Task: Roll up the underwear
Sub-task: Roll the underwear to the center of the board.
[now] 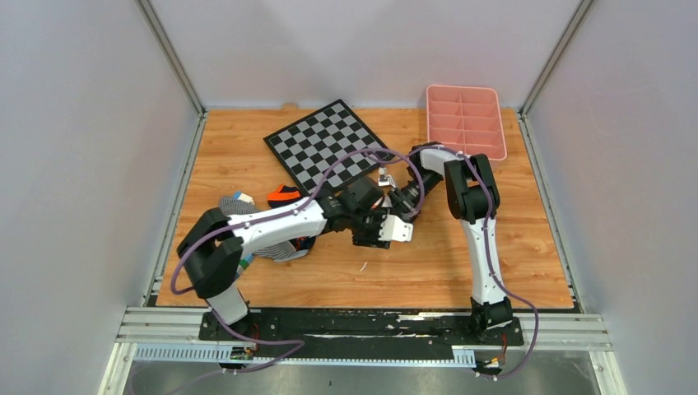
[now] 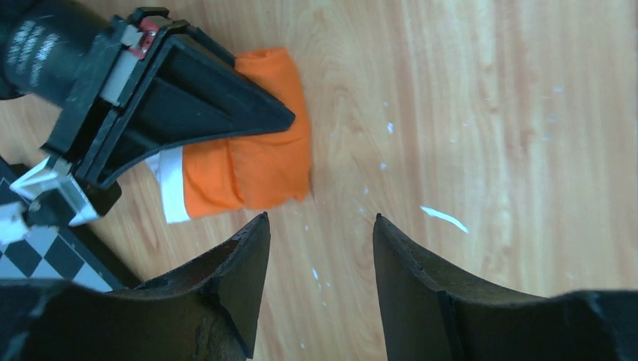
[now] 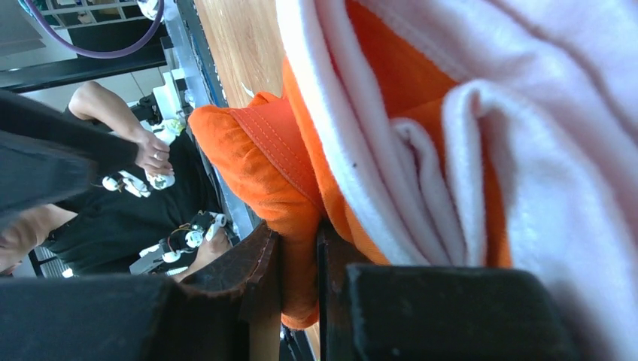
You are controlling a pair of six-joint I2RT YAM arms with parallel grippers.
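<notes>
The underwear (image 2: 263,154) lies on the wooden table as a bright orange roll with a white trim band (image 2: 171,184) at its left end. From the upper left, the right gripper's black fingers (image 2: 203,98) press down over the roll. In the right wrist view my right gripper (image 3: 299,235) is shut on a fold of the orange fabric (image 3: 256,150), with white trim (image 3: 451,150) bunched beside it. My left gripper (image 2: 319,222) is open just in front of the roll, holding nothing. In the top view both grippers, left (image 1: 380,232) and right (image 1: 393,197), meet at mid-table and hide the underwear.
A chessboard (image 1: 329,144) lies at the back centre, its corner (image 2: 37,252) close to the roll. A pink compartment tray (image 1: 465,119) stands at the back right. A navy-and-orange garment (image 1: 282,196) and a striped one (image 1: 233,202) lie at the left, near the left arm.
</notes>
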